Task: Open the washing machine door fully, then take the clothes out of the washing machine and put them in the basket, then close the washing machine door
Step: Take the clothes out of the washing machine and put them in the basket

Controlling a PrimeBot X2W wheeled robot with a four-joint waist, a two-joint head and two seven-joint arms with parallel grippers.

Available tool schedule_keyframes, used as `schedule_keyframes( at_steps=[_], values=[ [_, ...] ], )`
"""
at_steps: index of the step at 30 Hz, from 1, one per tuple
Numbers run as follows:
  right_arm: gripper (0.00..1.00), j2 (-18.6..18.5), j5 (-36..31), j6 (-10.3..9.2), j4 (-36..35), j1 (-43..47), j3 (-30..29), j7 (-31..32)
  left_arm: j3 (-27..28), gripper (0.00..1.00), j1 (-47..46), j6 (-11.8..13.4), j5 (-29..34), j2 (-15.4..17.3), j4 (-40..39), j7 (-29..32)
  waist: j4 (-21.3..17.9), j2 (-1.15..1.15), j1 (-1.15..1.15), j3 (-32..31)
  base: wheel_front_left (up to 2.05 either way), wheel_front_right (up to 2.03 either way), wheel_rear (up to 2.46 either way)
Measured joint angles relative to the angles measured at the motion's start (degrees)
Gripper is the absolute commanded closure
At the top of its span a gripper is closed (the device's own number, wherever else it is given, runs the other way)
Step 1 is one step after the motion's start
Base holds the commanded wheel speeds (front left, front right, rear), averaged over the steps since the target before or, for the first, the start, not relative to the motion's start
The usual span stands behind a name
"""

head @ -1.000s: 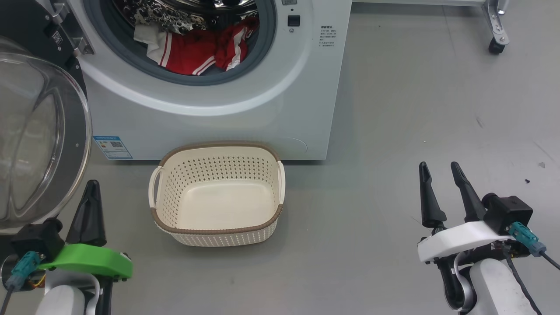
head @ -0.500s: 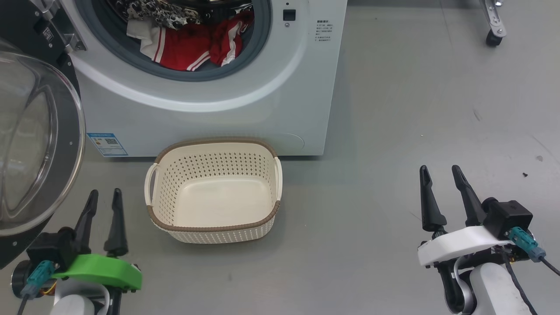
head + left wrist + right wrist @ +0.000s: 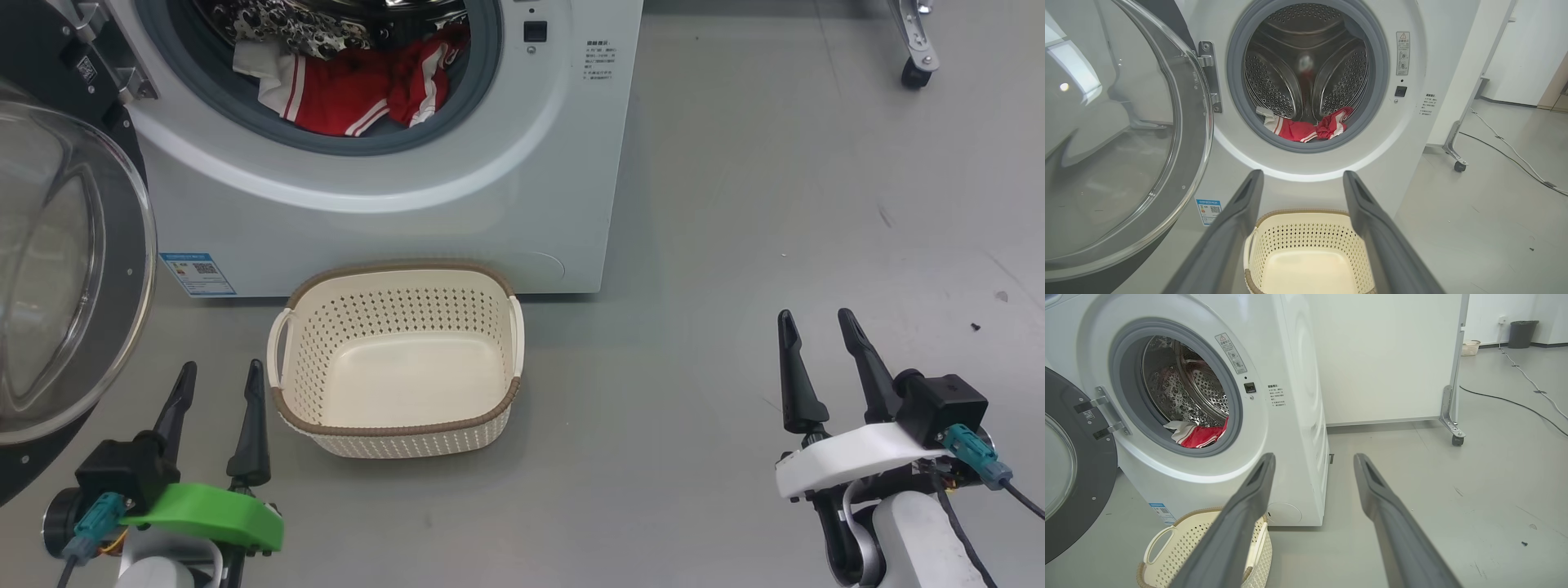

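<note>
The washing machine point(image 3: 392, 220) point(image 3: 1404, 134) point(image 3: 1294, 396) stands ahead with its door point(image 3: 57, 269) point(image 3: 1118, 139) point(image 3: 1069, 469) swung wide to the left. Red clothes point(image 3: 359, 90) point(image 3: 1306, 130) point(image 3: 1202, 436) with white stripes lie at the drum's front lip. The cream basket point(image 3: 396, 425) point(image 3: 1306, 228) point(image 3: 1180, 543) sits empty on the floor before the machine. My left gripper point(image 3: 222, 384) point(image 3: 1300, 181) is open, low beside the basket's left handle and right of the door. At the lower right my right gripper point(image 3: 816, 331) point(image 3: 1312, 465) is open over bare floor, holding nothing.
Grey floor stretches to the right of the machine. A white partition on a castor leg point(image 3: 1455, 437) point(image 3: 1457, 163) point(image 3: 914, 73) stands behind, with a cable point(image 3: 1506, 400) trailing over the floor. A dark bin point(image 3: 1523, 332) is far back.
My left gripper opened from shut to wide and drew back to the right, away from the door. The head view shifted slightly. The right gripper held still.
</note>
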Motion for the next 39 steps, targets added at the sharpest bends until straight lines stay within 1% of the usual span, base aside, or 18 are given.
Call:
schedule_keyframes(
  at_steps=[17,39],
  values=[
    [0.0,0.24,-0.33,0.0,0.01,0.54,0.35,0.0,0.77,0.0,0.8,-0.25,0.4,-0.19,-1.46,0.0,-0.2,0.0,0.0,-0.84,0.0,0.0,0.0],
    [0.0,0.38,-0.34,0.01,-0.05,1.13,0.33,0.0,1.24,0.0,1.94,-0.25,0.51,-0.55,-2.92,-0.01,-0.03,0.0,0.0,-0.27,0.0,0.0,0.0]
  ],
)
